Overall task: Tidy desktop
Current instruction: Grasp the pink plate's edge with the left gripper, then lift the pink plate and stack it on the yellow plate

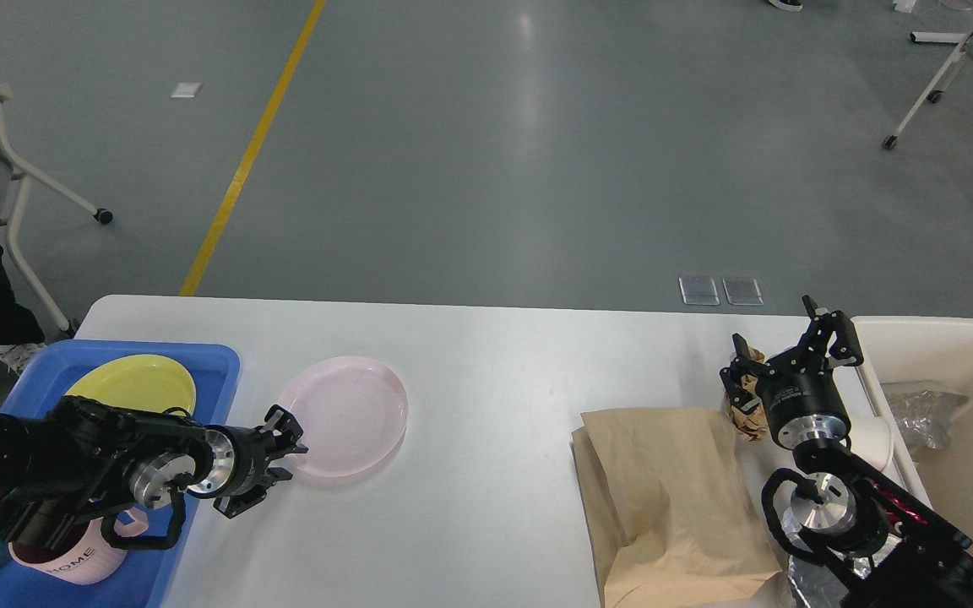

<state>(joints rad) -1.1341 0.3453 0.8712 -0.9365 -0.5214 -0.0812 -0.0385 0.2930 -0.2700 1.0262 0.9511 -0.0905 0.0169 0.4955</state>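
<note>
While the desktop (486,371) spans the whole near field beneath both arms, the step in hand appears to be lifting the pink plate (343,415), which lies flat just ahead of the left gripper (282,464). That gripper's jaws are spread at the plate's near rim, not yet closed. To grip well, slide one finger under the rim, close firmly, lift level, then carry it back toward the blue tray (216,359) behind the gripper, beside the yellow plate (133,384). The right gripper (790,359) hangs spread above crumpled brown paper (744,415), holding nothing.
</note>
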